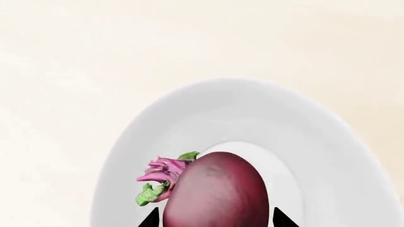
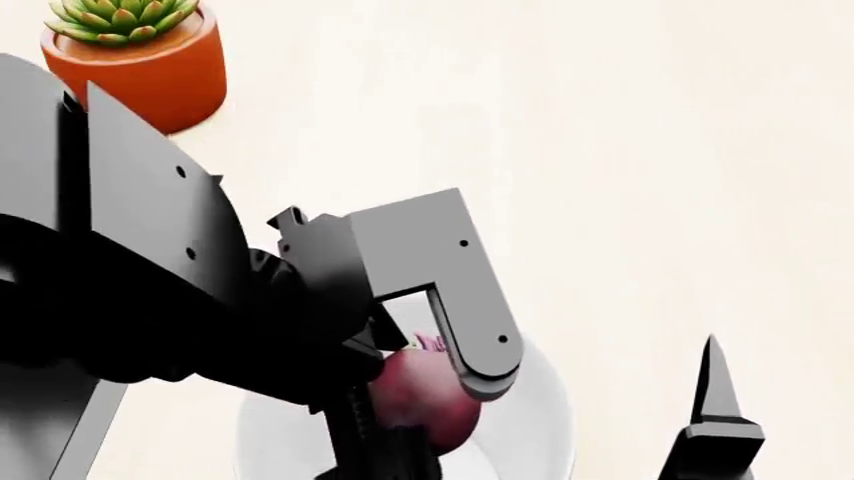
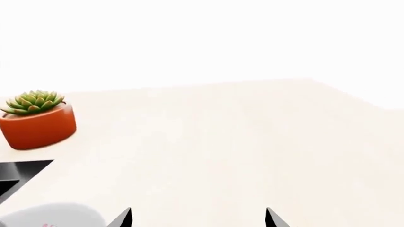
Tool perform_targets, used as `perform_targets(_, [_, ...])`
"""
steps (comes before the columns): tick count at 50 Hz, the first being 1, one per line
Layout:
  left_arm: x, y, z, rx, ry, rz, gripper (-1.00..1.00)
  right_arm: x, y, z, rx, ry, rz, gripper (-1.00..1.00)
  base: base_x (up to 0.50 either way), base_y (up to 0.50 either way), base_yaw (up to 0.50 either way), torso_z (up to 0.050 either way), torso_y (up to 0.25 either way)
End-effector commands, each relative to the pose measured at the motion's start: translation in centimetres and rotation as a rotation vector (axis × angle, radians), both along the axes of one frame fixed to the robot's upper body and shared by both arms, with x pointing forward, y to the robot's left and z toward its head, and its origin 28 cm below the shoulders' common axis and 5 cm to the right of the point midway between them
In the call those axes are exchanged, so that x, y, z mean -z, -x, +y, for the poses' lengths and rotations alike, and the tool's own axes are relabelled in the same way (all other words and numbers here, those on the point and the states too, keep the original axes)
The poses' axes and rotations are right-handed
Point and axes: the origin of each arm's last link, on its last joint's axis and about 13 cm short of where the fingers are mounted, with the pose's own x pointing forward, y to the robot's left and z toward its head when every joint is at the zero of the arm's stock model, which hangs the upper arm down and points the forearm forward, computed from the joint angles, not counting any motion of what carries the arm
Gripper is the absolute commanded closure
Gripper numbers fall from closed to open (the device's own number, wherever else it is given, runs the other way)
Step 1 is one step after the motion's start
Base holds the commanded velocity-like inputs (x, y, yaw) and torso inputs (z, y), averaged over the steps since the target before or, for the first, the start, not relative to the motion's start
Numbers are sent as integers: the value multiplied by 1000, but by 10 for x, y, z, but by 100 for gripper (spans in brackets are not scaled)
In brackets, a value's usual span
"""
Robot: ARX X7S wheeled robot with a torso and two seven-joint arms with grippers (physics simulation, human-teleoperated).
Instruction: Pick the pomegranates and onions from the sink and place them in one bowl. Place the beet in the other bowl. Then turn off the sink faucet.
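Note:
The beet (image 1: 218, 189), dark purple-maroon with a pink-green stem tuft, hangs just over the inside of the white bowl (image 1: 252, 99). My left gripper (image 1: 216, 220) is shut on it, with one dark fingertip on each side. In the head view the beet (image 2: 420, 400) shows under the left wrist, above the white bowl (image 2: 541, 420). My right gripper (image 3: 198, 218) is open and holds nothing, over bare counter right of the bowl. A black corner of the sink (image 3: 19, 172) shows. The pomegranates, onions, wooden bowl and faucet are out of view.
An orange pot with a green succulent (image 2: 134, 60) stands on the cream counter at the far left, beside the sink corner. The same pot (image 3: 38, 124) shows in the right wrist view. The left arm covers much of the head view's left side.

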Motion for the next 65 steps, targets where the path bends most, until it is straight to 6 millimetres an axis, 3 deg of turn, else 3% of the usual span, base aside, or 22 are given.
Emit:
perform_targets(1, [5,-5,-12,18,-9,58,100,4,2,0,-8,-4,1,-100,0,0,0,0,0])
perform_targets(10, [8,4,-18,63,-34,70,100,10,4,-1,-11,-17,8,-100,0,0,0,0,0])
perform_targets(14, [20,-1,-23,58,-48,74,100,12,5,-1,-24,-22,15,-100,0,0,0,0,0])
perform_targets(27, [29,-14,-23,39,-68,58,100,17,8,-1,-16,-28,18,-100,0,0,0,1,1])
perform_targets(40, [43,-9,-28,64,-96,83,100,20,11,-1,-5,-33,20,-100,0,0,0,0,0])
perform_targets(54, [37,-9,-32,71,-94,80,100,23,12,-1,-3,-37,24,-100,0,0,0,0,1])
perform_targets(55, [36,-9,-31,73,-96,75,-100,21,12,-1,-3,-36,19,-100,0,0,0,0,0])
perform_targets(65, [30,-6,-25,78,-100,68,-100,18,12,1,-8,-35,14,-100,0,0,0,0,0])
